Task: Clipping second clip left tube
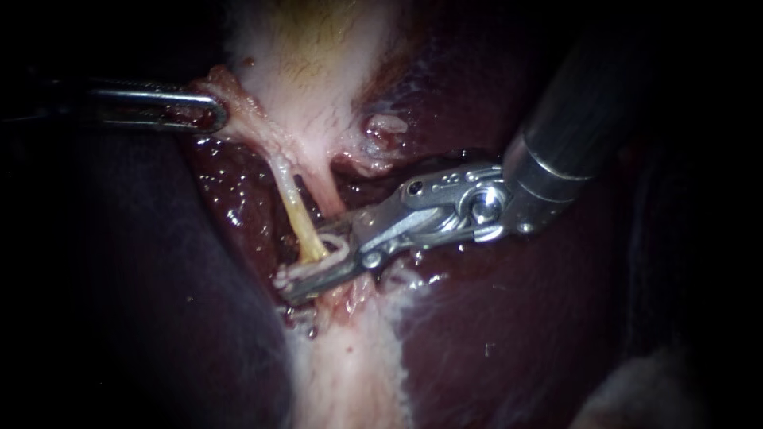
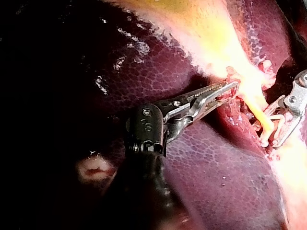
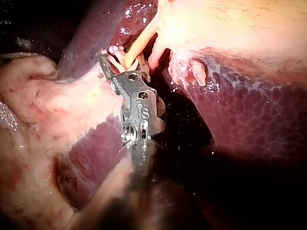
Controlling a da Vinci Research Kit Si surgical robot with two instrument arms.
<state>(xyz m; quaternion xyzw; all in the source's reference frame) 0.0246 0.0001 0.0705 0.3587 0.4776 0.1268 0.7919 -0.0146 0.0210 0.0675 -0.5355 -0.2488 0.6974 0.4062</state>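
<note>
The thin yellow left tube (image 1: 294,210) runs down from the pale gallbladder (image 1: 310,63) neck. A pinker right tube (image 1: 322,187) lies beside it. My right instrument (image 1: 306,274) comes in from the upper right, and its jaws hold a white clip (image 1: 338,245) that straddles the lower end of the left tube. My left instrument (image 1: 213,114) is shut on pale tissue at the gallbladder neck and holds it out to the left. The left wrist view shows its toothed jaws (image 2: 229,89) on that tissue, with the clip (image 2: 268,132) around the tube (image 2: 259,111) just ahead. In the right wrist view the jaws (image 3: 115,62) hide the tube's (image 3: 139,43) lower end.
Dark red liver (image 1: 517,334) surrounds the tubes on both sides. A pale band of tissue (image 1: 350,365) runs down below the clip. A small pale nodule (image 1: 385,125) sits right of the gallbladder neck.
</note>
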